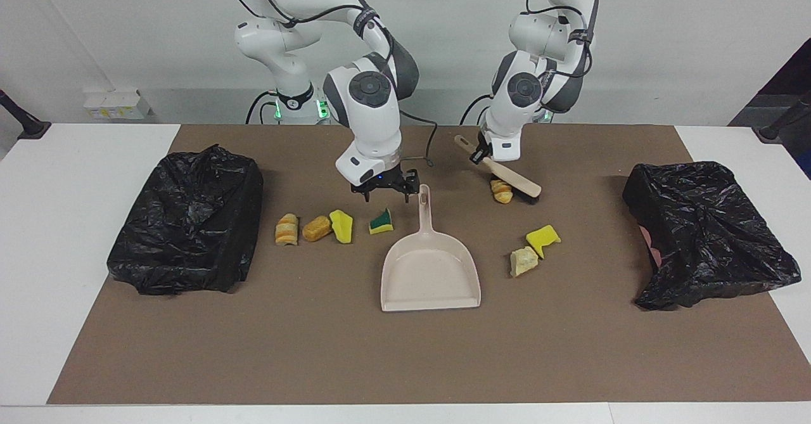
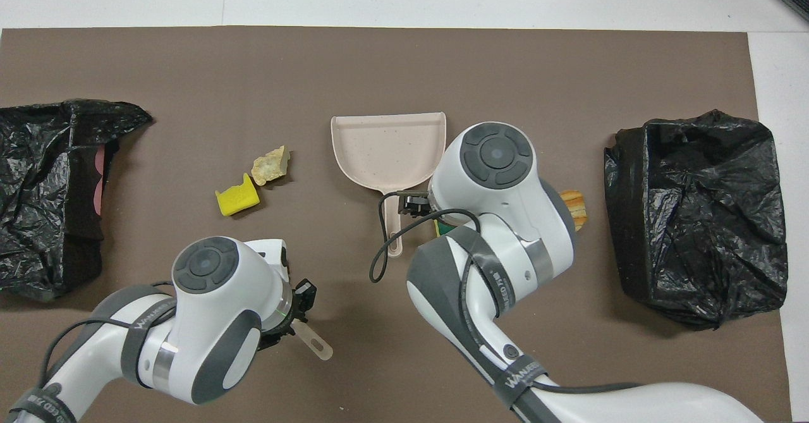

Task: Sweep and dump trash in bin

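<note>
My left gripper is shut on the handle of the beige brush. The brush bristles rest on the mat against a bread-like lump. My right gripper hangs open, low, just beside the handle of the beige dustpan, over the green-and-yellow wedge. More trash lies in a row toward the right arm's end: a yellow sponge, an orange lump, a bread roll. A yellow chunk and a tan lump lie toward the left arm's end of the dustpan.
Two bins lined with black bags stand on the brown mat, one at the right arm's end, the other at the left arm's end. In the overhead view both arms cover the mat nearest the robots.
</note>
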